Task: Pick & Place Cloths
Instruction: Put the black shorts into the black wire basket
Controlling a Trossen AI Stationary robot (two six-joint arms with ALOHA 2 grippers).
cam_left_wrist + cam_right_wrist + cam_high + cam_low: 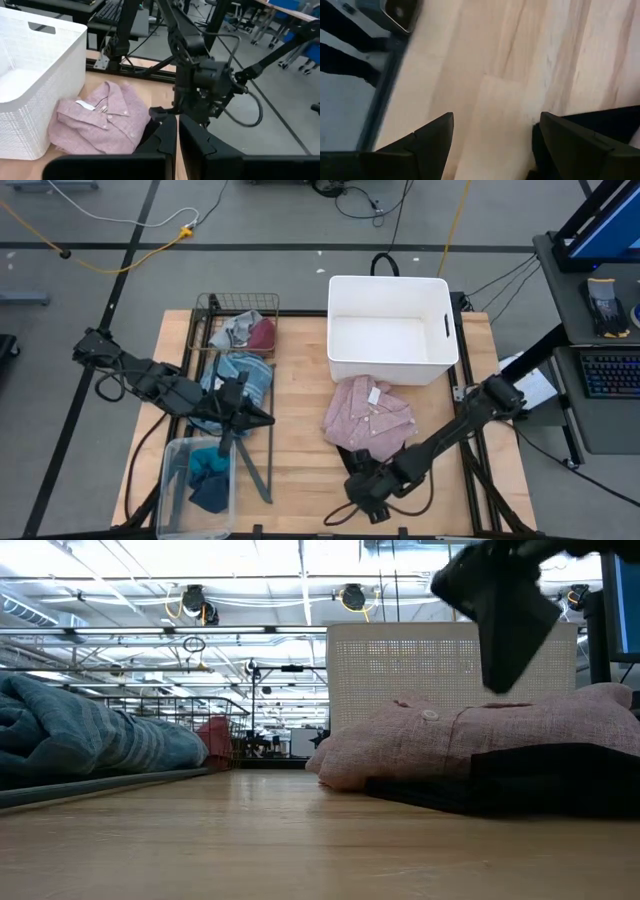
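The right claw (352, 498) gapes wide near the wooden tabletop's (300, 450) front edge, beside a black cloth (358, 457) tucked under the folded pink shirt (368, 414). The left claw (262, 419) is pinched together, empty, beside the blue striped top (240, 377).

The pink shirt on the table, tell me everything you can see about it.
The pink shirt is a soft, finely checked, buttoned fabric garment with a collar and a white neck label. It lies folded flat on the wooden table, just in front of the white tub, partly atop a black piece. The open right tool hovers nearby, not touching it.
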